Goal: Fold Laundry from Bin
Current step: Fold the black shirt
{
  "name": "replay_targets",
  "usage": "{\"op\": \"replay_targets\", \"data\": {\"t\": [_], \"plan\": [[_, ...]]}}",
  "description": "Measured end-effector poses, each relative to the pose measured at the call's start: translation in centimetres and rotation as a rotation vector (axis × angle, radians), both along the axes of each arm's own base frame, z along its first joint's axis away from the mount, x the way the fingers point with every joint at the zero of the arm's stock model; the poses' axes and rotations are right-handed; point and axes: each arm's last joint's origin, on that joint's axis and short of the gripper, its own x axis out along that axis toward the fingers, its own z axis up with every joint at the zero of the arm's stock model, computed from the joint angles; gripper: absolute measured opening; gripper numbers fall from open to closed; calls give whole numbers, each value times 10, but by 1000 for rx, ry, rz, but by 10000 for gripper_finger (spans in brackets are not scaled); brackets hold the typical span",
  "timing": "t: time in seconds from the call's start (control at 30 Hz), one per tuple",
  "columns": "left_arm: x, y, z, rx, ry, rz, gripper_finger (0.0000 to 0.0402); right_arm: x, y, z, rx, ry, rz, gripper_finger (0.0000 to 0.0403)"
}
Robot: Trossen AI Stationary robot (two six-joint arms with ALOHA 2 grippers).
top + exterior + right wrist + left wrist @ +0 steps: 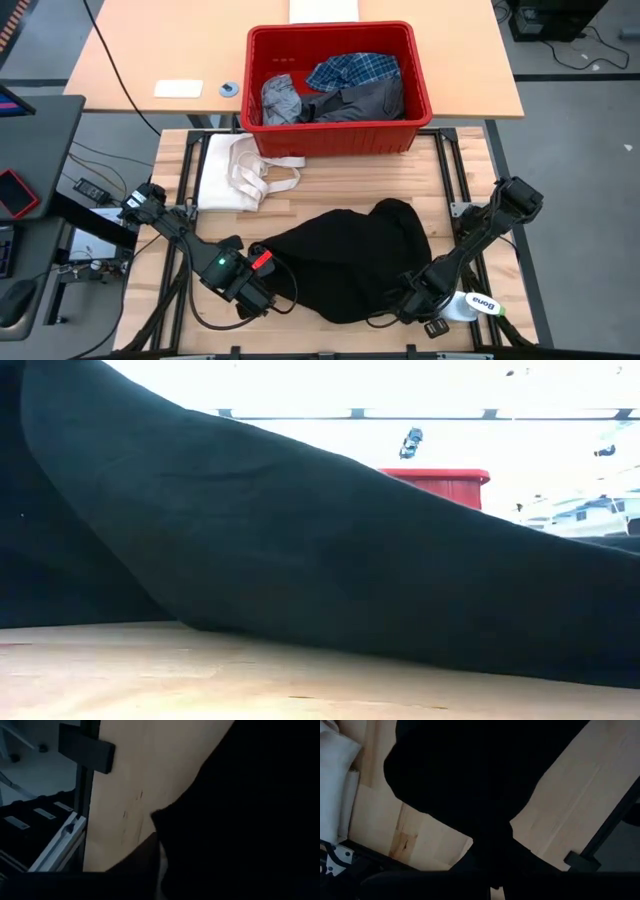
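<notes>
A large black garment lies in a heap on the wooden table's near middle. It fills the low view, sloping up toward that picture's left. My left gripper stands above its near left end, pointing down and shut on the cloth. My right gripper is low at the garment's near right edge. The red bin stands at the far edge with a plaid shirt and grey garments inside. My left gripper pinches a gathered bunch of the black garment at its near left end between its two fingers, from above, pointing down. That end is raised off the table and narrows toward the fingers. The rest of the garment lies on the table.
A cream-white cloth with strap loops lies at the far left, in front of the bin. A white bottle lies at the near right corner. Dark frame rails run along the table's sides. Bare wood shows between bin and garment.
</notes>
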Motion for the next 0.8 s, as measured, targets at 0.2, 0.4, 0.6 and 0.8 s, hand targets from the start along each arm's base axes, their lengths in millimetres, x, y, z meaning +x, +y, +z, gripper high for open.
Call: {"op": "replay_targets", "data": {"t": [0.2,0.4,0.6,0.8], "plan": [[0,0,0,0,1,-8,18,-8,6,-4,-80,-71,29,220],[0,0,0,-1,1,-7,18,-20,11,-12,-136,-155,112,245],[0,0,0,-2,3,-8,18,-25,7,-21,-195,-223,155,215],[0,0,0,-2,3,-8,18,-28,2,-28,-223,-242,182,130]]}}
